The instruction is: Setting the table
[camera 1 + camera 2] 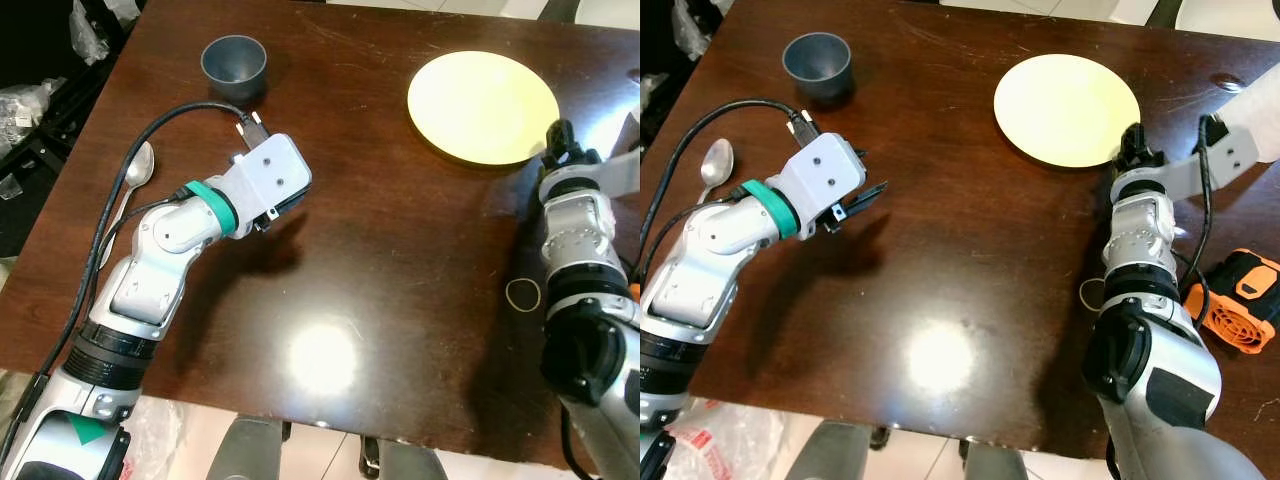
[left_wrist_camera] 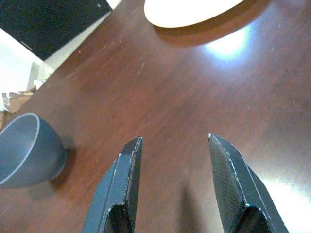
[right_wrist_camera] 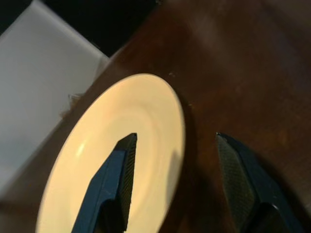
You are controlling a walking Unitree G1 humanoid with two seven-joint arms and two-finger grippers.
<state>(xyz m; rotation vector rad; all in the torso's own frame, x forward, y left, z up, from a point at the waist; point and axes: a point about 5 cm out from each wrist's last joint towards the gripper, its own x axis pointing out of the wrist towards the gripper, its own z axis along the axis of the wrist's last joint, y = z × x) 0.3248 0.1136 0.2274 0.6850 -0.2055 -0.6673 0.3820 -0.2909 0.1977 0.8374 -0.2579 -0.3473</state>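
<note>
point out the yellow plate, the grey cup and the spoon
yellow plate [image 1: 482, 105], left eye view, centre of its face
grey cup [image 1: 234, 65], left eye view, inside the bowl
spoon [image 1: 716, 160], right eye view, its bowl

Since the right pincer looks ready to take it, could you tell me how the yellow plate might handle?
The yellow plate looks rigid and glossy, so probably slippery. Lying flat, it offers the open right pincer only its thin rim.

Yellow plate [image 1: 482, 106], grey cup [image 1: 234, 66], spoon [image 1: 135, 178] on table [image 1: 400, 260].
</note>
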